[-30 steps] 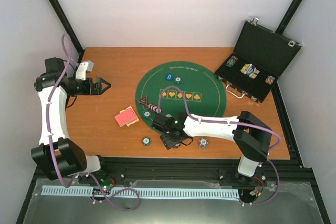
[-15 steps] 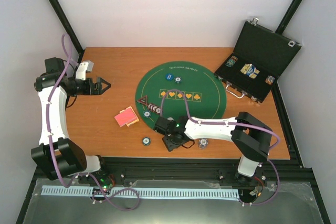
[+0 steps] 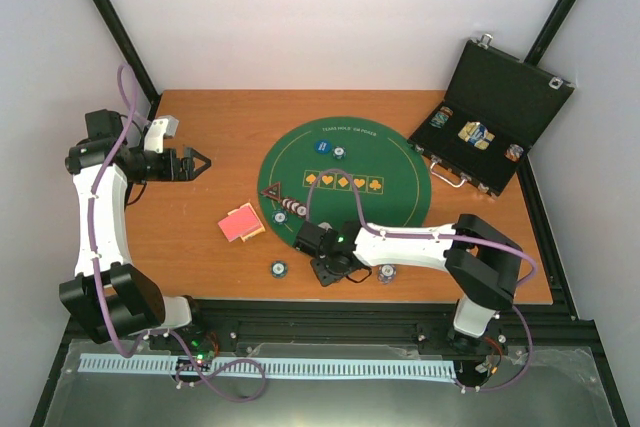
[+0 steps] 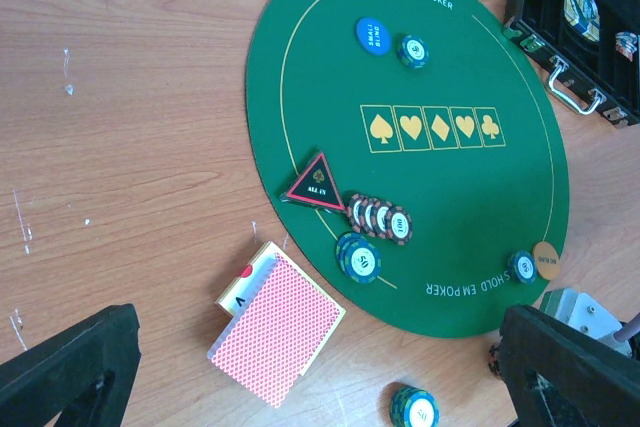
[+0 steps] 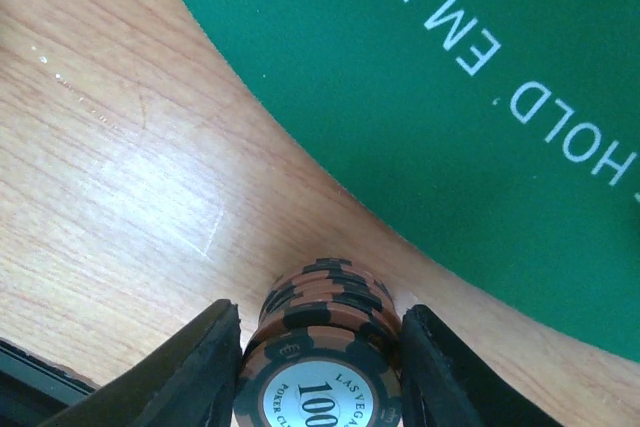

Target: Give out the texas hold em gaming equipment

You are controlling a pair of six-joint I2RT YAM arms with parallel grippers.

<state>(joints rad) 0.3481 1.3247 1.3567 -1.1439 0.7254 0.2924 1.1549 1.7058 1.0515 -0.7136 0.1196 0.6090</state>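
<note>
Left gripper [image 3: 198, 162] sits left-centre in the overhead view over bare table [image 3: 230, 122], jaws wide apart, nothing in them. Lower right of it is the card deck [image 3: 240, 223], flat on the wood with pink backs up and one face-up card poking out underneath, just off the mat's left edge. Below-right of the deck, a lone blue chip stack [image 3: 279, 268] stands on wood. Green mat [image 3: 395, 162] fills frame centre. At its lower-left rim, bunched close: a triangular all-in marker [image 4: 315, 182], a fanned row of maroon chips [image 4: 380, 217] and a second blue stack [image 4: 358, 255]. Near the mat's top, a blue small-blind button [image 4: 370, 35] with one chip [image 4: 411, 50] just beside it. Right gripper [image 3: 335, 269] is bottom-centre, low over the wood just off the mat's near rim. In its wrist view both fingers [image 5: 205, 367] are tight against the sides of a maroon chip stack [image 5: 320, 347] standing on the wood, no gap visible. Black case [image 3: 505, 87] lies open at upper right, chips in its tray.
</note>
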